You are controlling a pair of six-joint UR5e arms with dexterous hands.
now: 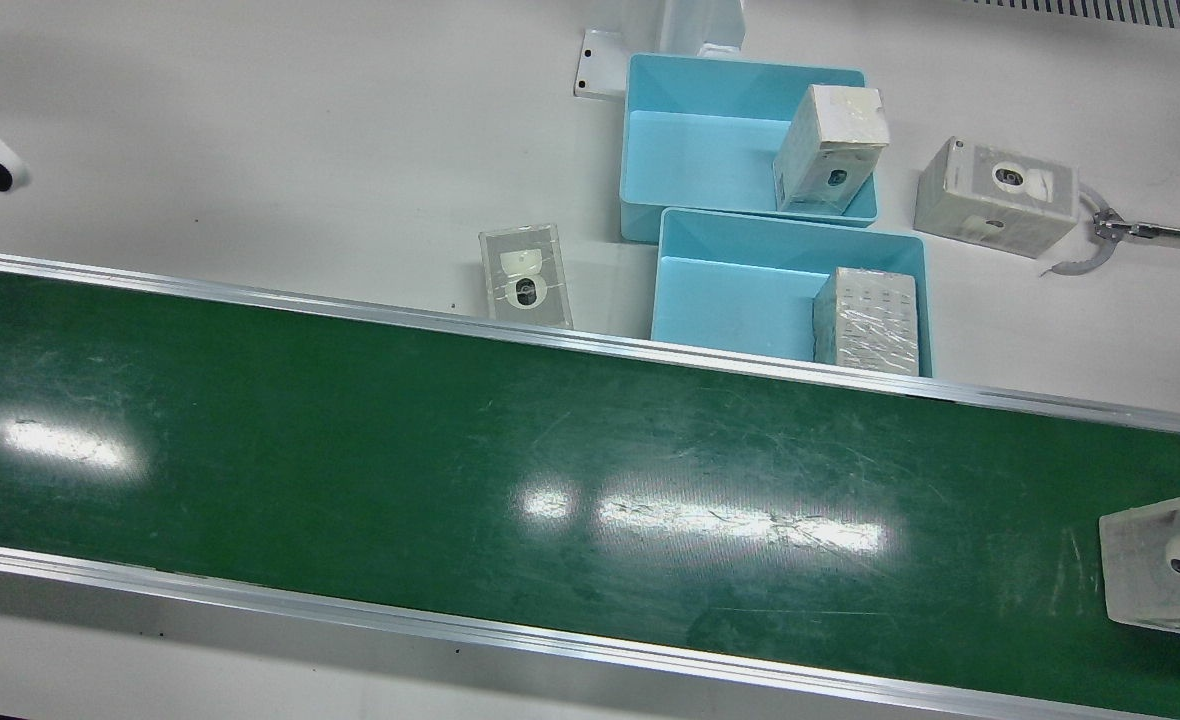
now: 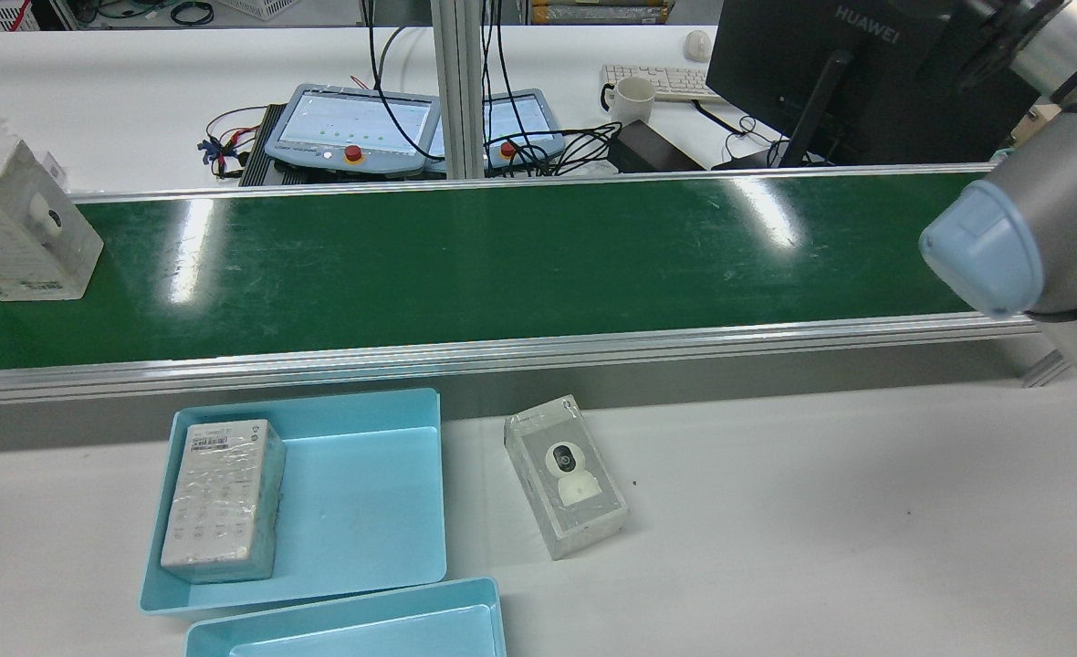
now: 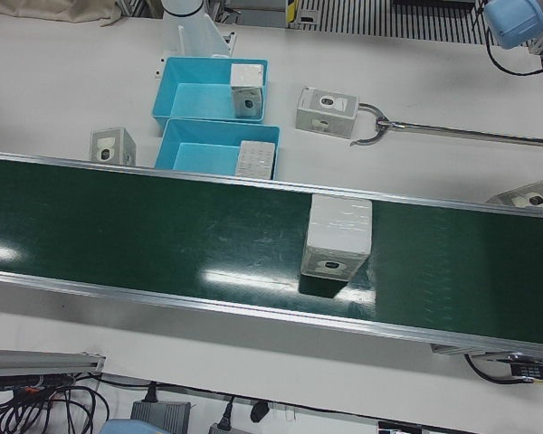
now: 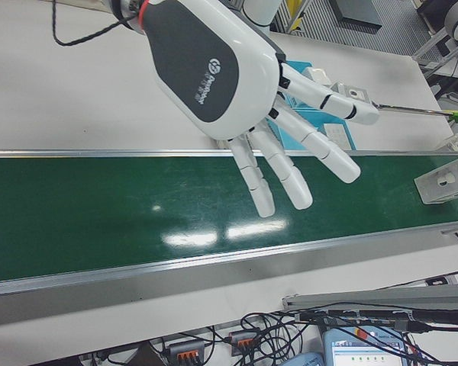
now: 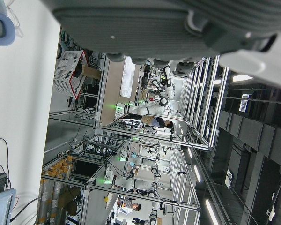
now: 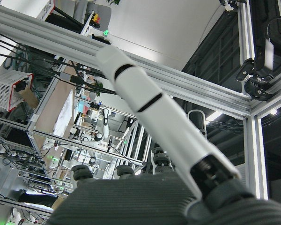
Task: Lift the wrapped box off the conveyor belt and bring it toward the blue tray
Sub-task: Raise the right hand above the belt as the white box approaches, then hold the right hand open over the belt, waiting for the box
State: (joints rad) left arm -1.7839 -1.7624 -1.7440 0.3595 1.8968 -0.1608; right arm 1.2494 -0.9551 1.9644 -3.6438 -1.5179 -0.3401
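The wrapped box (image 1: 1165, 560) stands on the green conveyor belt (image 1: 450, 430) at the front view's right edge. It also shows in the rear view (image 2: 18, 224), the left-front view (image 3: 338, 237) and the right-front view (image 4: 445, 179). Two blue trays (image 1: 790, 225) (image 1: 740, 62) sit on the white table beyond the belt. My right hand (image 4: 214, 69) is open with fingers spread, raised high and far from the box. My left hand (image 5: 178, 23) shows only its dark base in its own view, which faces out into the room with nothing held.
A wrapped box (image 1: 868, 320) lies flat in the near tray; another (image 1: 830, 150) leans upright in the far tray. Loose boxes rest on the table left (image 1: 525, 275) and right (image 1: 995, 195) of the trays. A metal grabber tool (image 1: 1140, 232) lies beside the right one.
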